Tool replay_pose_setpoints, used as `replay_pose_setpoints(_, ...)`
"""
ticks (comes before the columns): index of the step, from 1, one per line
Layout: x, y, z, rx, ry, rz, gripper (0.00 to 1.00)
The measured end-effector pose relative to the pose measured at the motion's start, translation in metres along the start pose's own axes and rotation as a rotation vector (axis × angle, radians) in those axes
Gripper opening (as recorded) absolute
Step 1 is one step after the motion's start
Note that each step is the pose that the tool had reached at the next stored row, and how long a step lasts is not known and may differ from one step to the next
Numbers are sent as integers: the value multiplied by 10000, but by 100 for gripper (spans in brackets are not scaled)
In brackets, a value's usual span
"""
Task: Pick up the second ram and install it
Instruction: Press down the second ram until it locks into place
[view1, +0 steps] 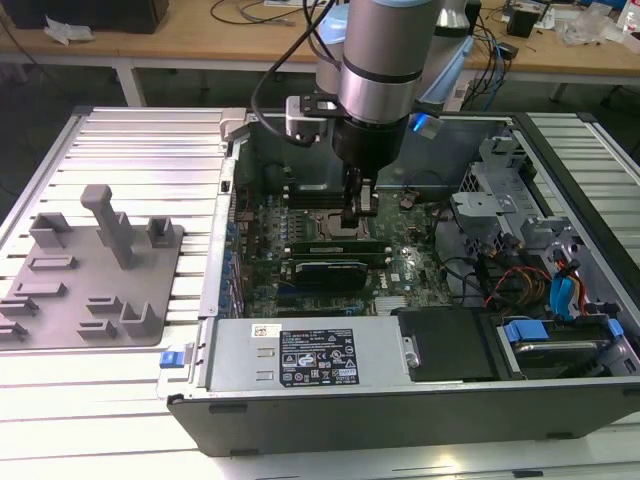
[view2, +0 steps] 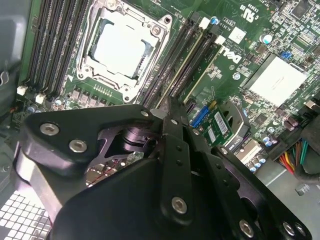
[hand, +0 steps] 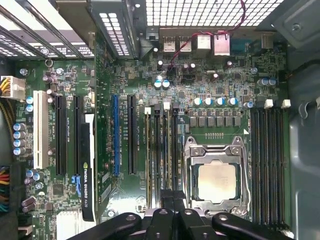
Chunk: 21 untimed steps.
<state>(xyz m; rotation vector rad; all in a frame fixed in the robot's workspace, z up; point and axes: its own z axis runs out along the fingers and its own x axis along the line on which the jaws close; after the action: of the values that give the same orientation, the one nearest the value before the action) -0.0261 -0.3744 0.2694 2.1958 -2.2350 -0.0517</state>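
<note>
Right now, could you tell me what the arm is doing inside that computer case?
The arm has its gripper lowered into the open computer case, over the memory slots beside the processor socket on the motherboard. Its fingers are closed together at the slots. In the exterior view a RAM stick already lies seated just below the fingertips. The grey holder tray sits on the table at the exterior view's left.

Pincer (view1: 358, 215) tips hidden among memory slots (hand: 162, 150); its fingers closed together.
</note>
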Motion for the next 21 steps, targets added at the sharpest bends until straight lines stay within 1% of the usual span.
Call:
replay_pose_setpoints(8, 0, -7, 0, 0, 0, 0, 8)
replay_pose_setpoints(9, -1, -23, -1, 0, 1, -2, 8)
replay_pose_setpoints(10, -2, -66, -2, 0, 0, 1, 8)
replay_pose_setpoints(14, -6, -326, -6, 0, 1, 0, 8)
replay_pose_setpoints(16, -8, -421, -6, 0, 0, 1, 8)
replay_pose_setpoints(17, -9, -448, -6, 1, -1, -1, 8)
replay_pose_setpoints(19, -8, -448, -6, 0, 0, 0, 8)
replay_pose_setpoints(21, -8, -448, 14, 0, 0, 0, 8)
